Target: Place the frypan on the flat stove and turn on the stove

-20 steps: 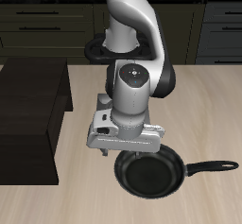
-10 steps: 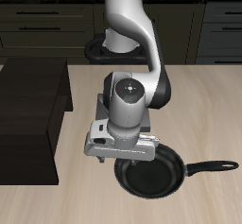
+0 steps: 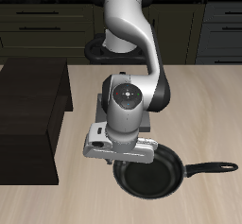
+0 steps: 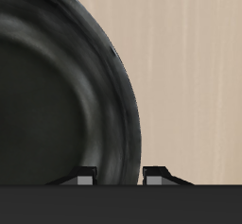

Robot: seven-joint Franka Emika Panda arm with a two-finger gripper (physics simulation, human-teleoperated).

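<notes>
A round black pan (image 3: 149,176) sits on the pale wooden desk (image 3: 213,105) near its front edge. The robot's tool (image 4: 122,177) is down at the pan's left rim, fingers (image 4: 157,176) closed on it from either side. A dark cabinet block (image 3: 33,114) stands farther back.

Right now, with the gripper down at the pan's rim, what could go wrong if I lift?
1. The gripper straddles the curved rim of the round black frypan; the wrist view shows fingertips either side of the wall, so a shallow pinch may slip.
2. The long thin handle sticks out sideways, so the pan could tilt or swing when lifted.
3. The flat stove is partly hidden behind the gripper in the exterior view, so the carry target is only partly visible.
</notes>
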